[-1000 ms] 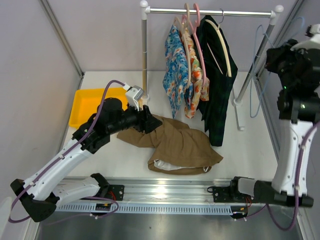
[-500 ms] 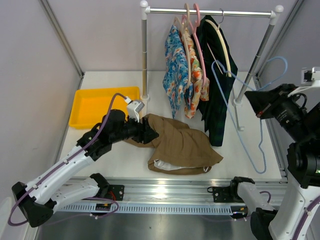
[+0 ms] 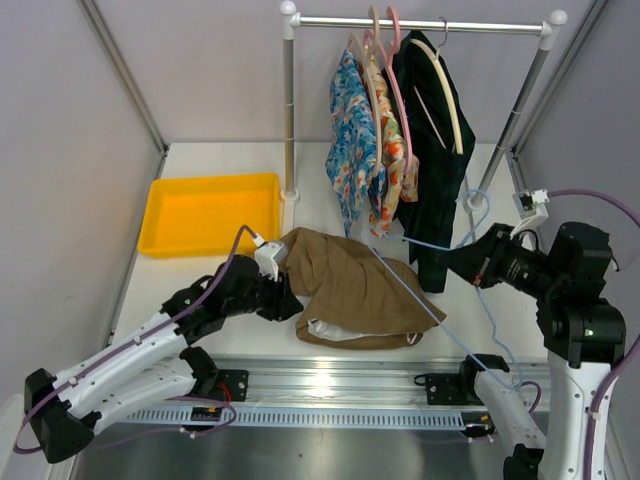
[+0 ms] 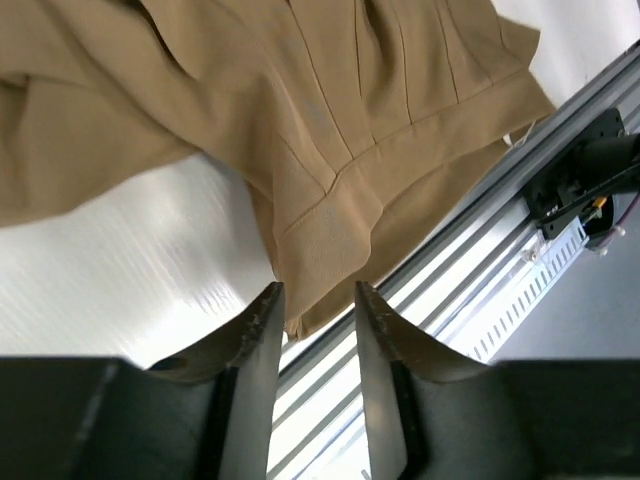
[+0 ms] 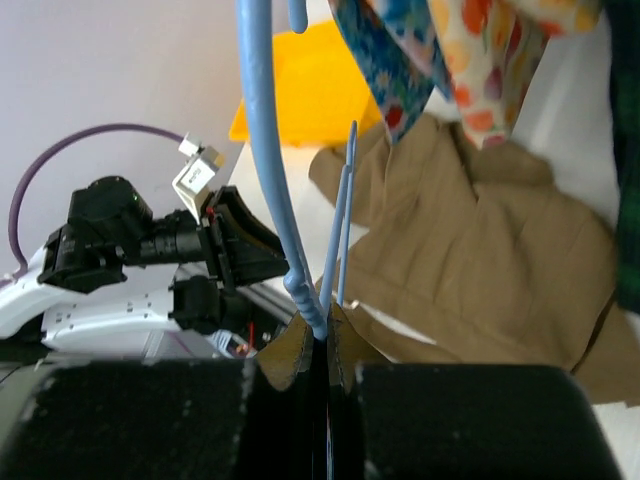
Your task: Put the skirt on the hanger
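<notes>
Left pincer point(image 4: 317, 292): jaws apart, tips low over the table point(image 3: 320, 165) at the skirt's left hem. A corner of the hem lies below the tips, and the cloth is not clamped. Right pincer point(image 5: 318, 335): jaws together on the hanger point(image 5: 262, 150), gripped by its wire and held in the air above the right half of the table, its frame reaching out over the skirt. Skirt point(image 3: 350, 285): crumpled flat on the table by the middle of the near edge, whitish lining showing at its near side, no part of it on the hanger. Rail point(image 3: 420, 22) at the far edge: other garments hang there, apart from the work.

Progress, as judged: the hanger is off the rail and in hand. The skirt is not yet gripped, lifted or threaded on, so most of the task is left.
</notes>
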`<move>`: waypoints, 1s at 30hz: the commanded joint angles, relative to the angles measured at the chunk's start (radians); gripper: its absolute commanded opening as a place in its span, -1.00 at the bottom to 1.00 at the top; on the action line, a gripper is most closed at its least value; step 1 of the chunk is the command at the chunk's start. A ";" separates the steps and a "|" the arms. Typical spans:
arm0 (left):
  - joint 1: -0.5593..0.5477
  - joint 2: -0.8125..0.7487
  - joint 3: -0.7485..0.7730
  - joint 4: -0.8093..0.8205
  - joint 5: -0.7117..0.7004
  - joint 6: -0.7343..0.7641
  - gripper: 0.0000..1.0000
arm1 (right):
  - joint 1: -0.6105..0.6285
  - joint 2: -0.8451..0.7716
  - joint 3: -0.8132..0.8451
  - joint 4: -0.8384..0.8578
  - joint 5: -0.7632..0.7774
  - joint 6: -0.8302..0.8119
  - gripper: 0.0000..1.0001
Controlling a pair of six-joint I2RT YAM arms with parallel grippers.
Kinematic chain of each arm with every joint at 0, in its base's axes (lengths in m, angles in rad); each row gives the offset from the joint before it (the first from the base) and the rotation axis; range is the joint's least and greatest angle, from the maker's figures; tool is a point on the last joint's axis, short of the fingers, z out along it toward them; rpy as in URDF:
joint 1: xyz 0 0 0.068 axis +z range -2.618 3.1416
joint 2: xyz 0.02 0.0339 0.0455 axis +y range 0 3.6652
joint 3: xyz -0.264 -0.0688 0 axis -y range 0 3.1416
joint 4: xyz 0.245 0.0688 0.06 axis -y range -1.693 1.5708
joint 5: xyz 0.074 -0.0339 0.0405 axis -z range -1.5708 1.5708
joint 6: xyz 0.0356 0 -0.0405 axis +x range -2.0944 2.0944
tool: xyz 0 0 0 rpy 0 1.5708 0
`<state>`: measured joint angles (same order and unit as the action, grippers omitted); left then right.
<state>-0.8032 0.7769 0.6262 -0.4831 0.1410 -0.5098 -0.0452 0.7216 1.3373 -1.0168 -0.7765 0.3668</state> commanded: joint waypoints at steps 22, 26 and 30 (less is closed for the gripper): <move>-0.275 0.134 0.000 -0.054 -0.320 -0.226 -0.29 | 0.468 -0.126 -0.375 0.141 0.091 0.055 -1.00; -0.275 0.176 0.007 -0.025 -0.330 -0.228 -0.30 | 0.577 -0.132 -0.420 0.181 0.138 0.086 -1.00; -0.275 0.194 0.020 -0.005 -0.342 -0.225 -0.29 | 0.662 -0.117 -0.447 0.208 0.207 0.092 -1.00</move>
<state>-1.0752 0.9630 0.5934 -0.5259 -0.1574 -0.7193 0.5591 0.6010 0.9001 -0.8856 -0.6319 0.4339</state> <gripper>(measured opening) 0.352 0.056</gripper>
